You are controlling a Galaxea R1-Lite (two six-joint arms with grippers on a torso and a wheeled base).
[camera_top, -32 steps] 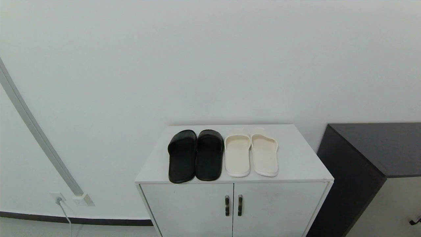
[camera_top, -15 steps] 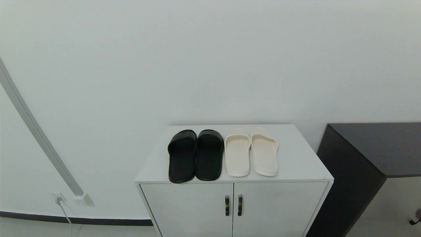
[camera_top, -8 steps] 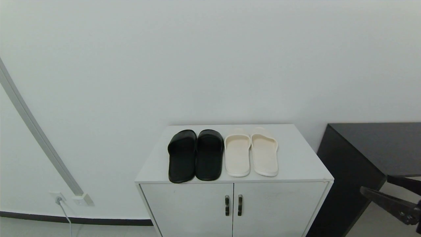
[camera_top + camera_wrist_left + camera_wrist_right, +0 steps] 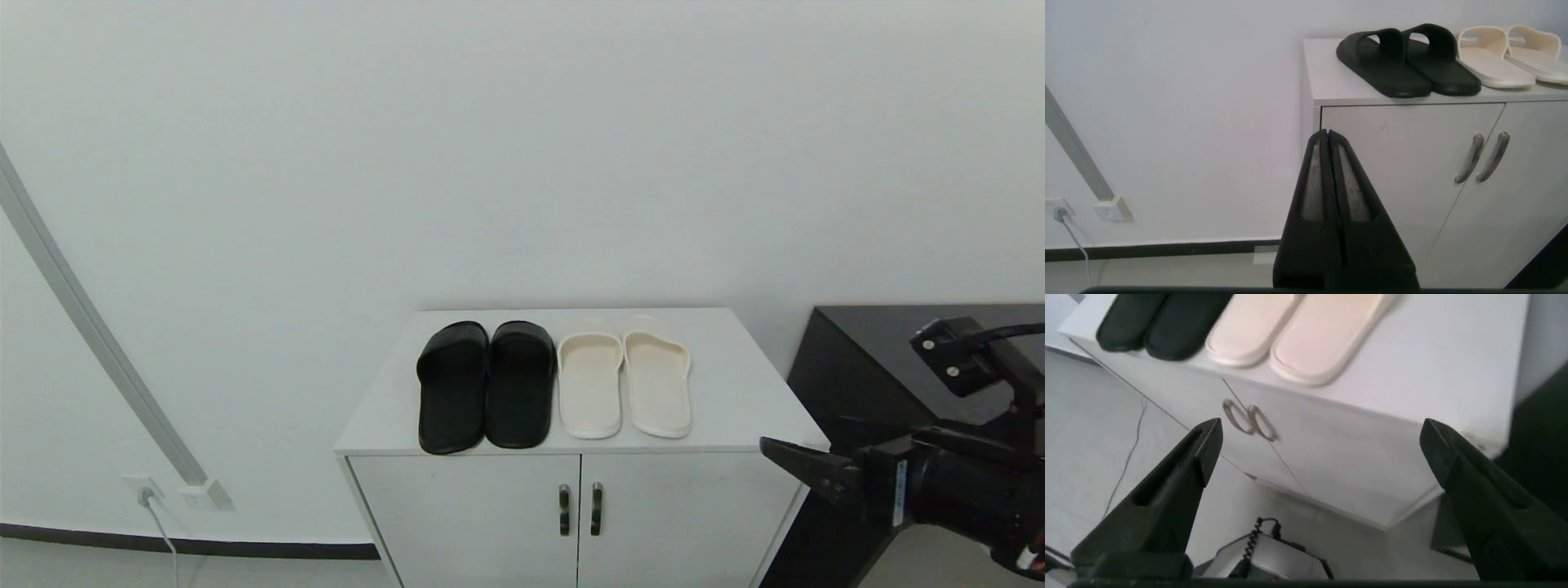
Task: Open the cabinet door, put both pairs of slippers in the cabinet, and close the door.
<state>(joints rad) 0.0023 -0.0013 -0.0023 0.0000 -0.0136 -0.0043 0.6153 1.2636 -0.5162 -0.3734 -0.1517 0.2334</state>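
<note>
Cabinet [image 4: 743, 400] doors shut, black slippers [image 4: 486, 385] and cream slippers [image 4: 624, 382] on top, upright handles [image 4: 578, 509] left of and below the wide-spread right gripper [image 4: 1319, 445], seemingly nearer than the pressed-closed left gripper [image 4: 1328, 163].

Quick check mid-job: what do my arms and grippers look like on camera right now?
Both are matte black. The left gripper has two long wedge-shaped fingers tapering to a narrow tip, with greyish panels along them. The right gripper has the same tapered fingers. The right arm carries a white label strip, a boxy module with two silver screws, and a black cable.
</note>
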